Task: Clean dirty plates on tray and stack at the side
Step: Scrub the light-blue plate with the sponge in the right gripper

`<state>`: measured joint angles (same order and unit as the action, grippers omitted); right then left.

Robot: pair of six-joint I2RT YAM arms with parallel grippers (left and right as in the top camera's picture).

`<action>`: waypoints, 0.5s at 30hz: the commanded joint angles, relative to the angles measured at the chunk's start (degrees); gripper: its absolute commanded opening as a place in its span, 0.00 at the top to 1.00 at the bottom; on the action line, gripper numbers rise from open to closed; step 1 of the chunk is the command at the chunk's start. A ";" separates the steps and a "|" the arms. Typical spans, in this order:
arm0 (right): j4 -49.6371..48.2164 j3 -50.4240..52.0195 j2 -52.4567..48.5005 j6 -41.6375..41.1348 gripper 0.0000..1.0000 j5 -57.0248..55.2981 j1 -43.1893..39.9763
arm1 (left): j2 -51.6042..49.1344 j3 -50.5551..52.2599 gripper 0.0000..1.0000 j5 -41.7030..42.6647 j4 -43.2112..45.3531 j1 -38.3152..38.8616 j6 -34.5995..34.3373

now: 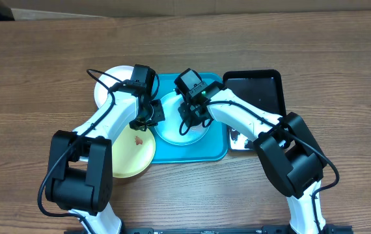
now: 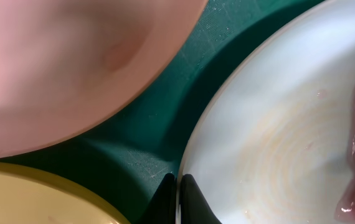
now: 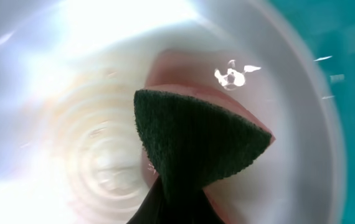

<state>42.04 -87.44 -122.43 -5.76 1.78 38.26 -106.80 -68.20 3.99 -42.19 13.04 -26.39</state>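
Observation:
The pale mint-blue plate (image 1: pixel 172 133) lies on the turquoise tray (image 1: pixel 205 151). My left gripper (image 1: pixel 148 121) is shut on that plate's left rim (image 2: pixel 193 149), with its fingertips (image 2: pixel 177 186) pinching the edge. A dark green sponge (image 3: pixel 196 140) is held in my shut right gripper (image 1: pixel 189 121) and pressed onto the plate's inside (image 3: pixel 71 124), with a reddish smear (image 3: pixel 165 71) around it. The white plate (image 1: pixel 110 81) lies off the tray at the upper left. At the lower left lies the yellow-green plate (image 1: pixel 133 156), with a red smear (image 1: pixel 138 140).
A glossy black tray (image 1: pixel 254 91) stands right of the turquoise tray, under my right arm. The white plate (image 2: pixel 71 62) and the yellow-green plate (image 2: pixel 28 193) lie close to the left gripper. Brown table surface lies beyond and in front of both trays.

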 commanded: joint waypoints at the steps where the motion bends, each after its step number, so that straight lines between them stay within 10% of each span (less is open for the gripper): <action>1: 1.38 0.70 -2.32 -0.15 0.96 11.65 1.27 | -0.79 0.28 0.96 0.48 0.26 0.15 1.09; 15: 18.64 -14.34 6.73 3.26 0.96 18.53 -7.06 | -0.79 0.28 0.96 0.48 0.24 0.15 1.09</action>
<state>59.33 -99.18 -120.99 -4.21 19.16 34.24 -106.80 -68.20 4.23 -41.95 13.06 -26.39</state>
